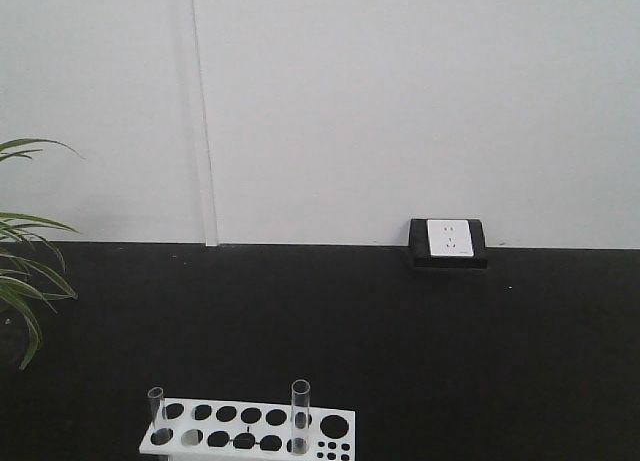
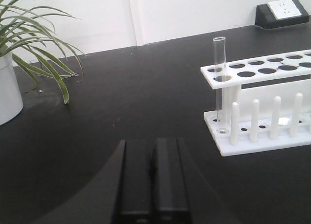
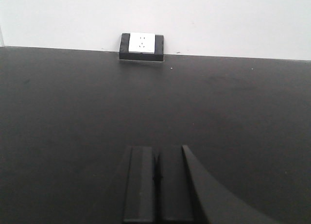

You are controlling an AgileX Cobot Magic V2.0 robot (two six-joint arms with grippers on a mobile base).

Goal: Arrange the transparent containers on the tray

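Well, one glass tube (image 1: 156, 406) stands upright at the left end of the white rack (image 1: 200, 427), and a second tube (image 1: 300, 411) stands toward its right end. Left of the rack, the left claw (image 2: 152, 151) hangs over the black table (image 2: 121, 88), fingers pressed together, empty. The right claw (image 3: 156, 158) is likewise closed on nothing; I cannot place it against the rack.

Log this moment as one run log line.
left gripper: shut, empty | right gripper: shut, empty | test tubes: two visible, upright in rack | tray: not in view
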